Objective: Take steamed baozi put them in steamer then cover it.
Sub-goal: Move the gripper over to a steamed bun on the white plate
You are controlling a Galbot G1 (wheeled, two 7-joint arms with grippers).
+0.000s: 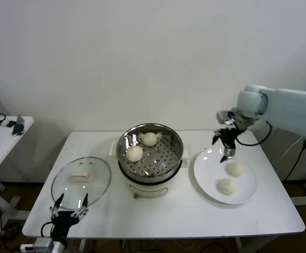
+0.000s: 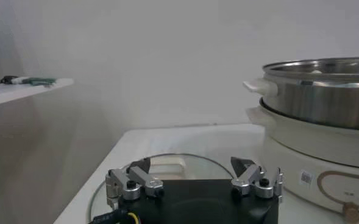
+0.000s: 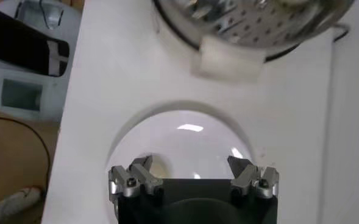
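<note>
A plain white wall (image 1: 142, 58) fills the upper half of the head view, and below it a white rectangular table (image 1: 169, 216) spans the lower middle of the frame. A second, smaller white side table (image 1: 2, 139) sits at the left edge, carrying a few small dark items. At the centre of the main table stands the steamer (image 1: 149, 158), its shiny steel pot on a cream base, uncovered, with two steamed baozi (image 1: 142, 146) resting on the perforated floor toward its upper left part. To the right of the steamer lies a flat white plate (image 1: 208, 179) holding the other two buns, lower right of centre. To the left of the steamer the cover (image 1: 80, 179) lies flat on the table, its cream handle up. The right gripper (image 1: 226, 150) reaches in from the right edge on a pale arm and hangs above the upper left part of the plate, jaws spread wide and holding nothing. The left gripper (image 1: 68, 206) waits at the bottom left of the frame, just below the cover's near rim, its claw likewise wide and empty.
</note>
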